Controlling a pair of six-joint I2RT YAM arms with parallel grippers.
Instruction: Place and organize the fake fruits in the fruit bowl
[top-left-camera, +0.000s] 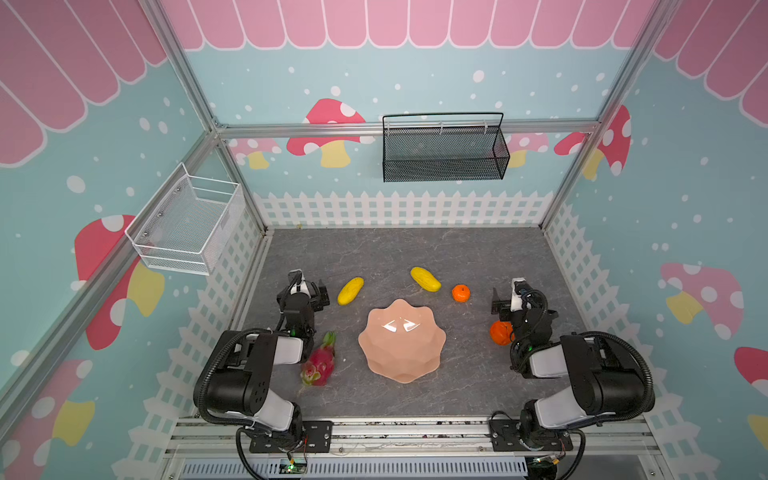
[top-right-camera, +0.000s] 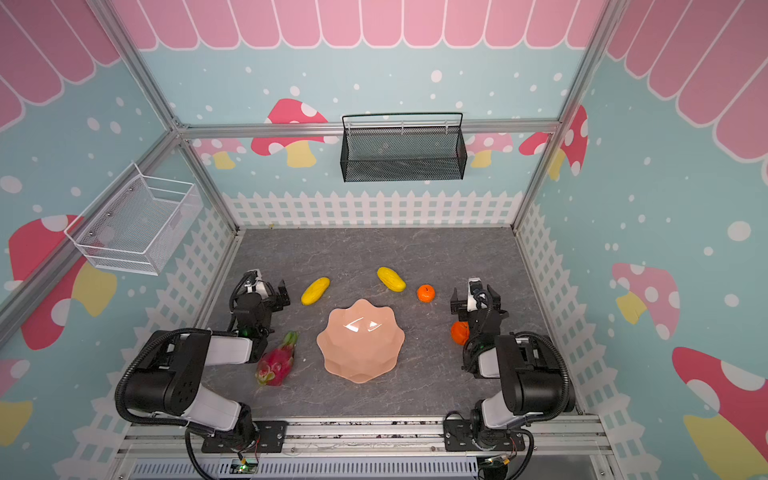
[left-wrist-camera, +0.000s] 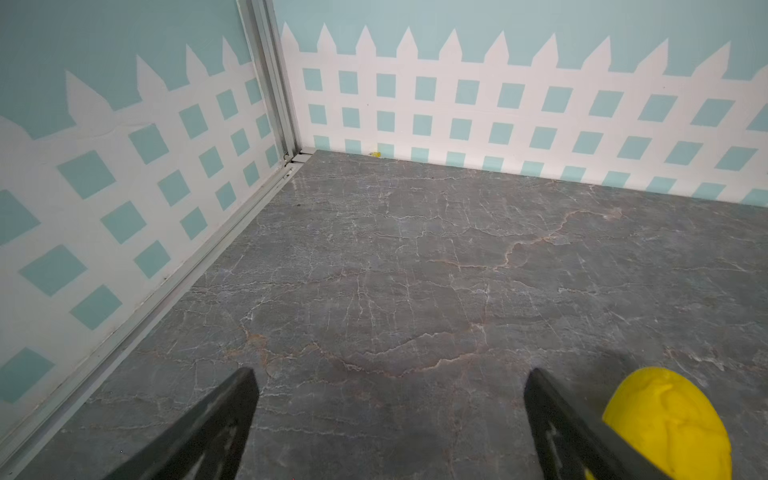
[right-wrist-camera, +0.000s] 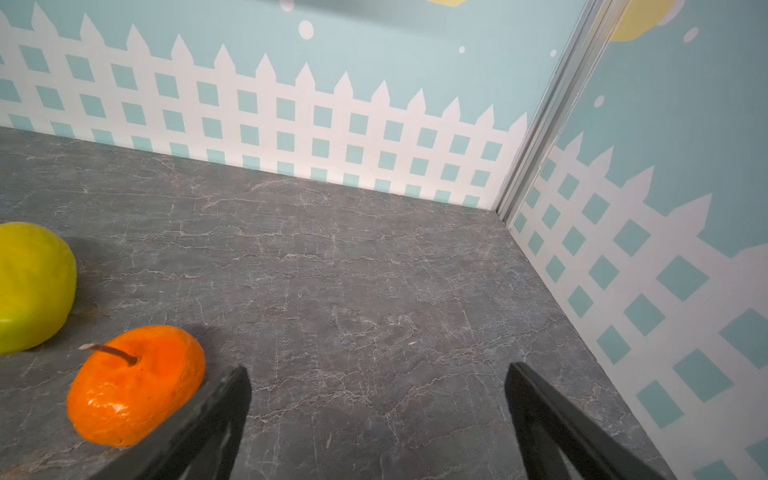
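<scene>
Black left fingers (left-wrist-camera: 208, 432) spread wide, empty; right fingers (right-wrist-camera: 548, 428) wide apart, empty.

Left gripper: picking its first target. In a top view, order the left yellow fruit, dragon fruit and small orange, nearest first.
1. Left yellow fruit, beside the left gripper.
2. Dragon fruit, toward the front left.
3. Small orange, on the right side.
</scene>
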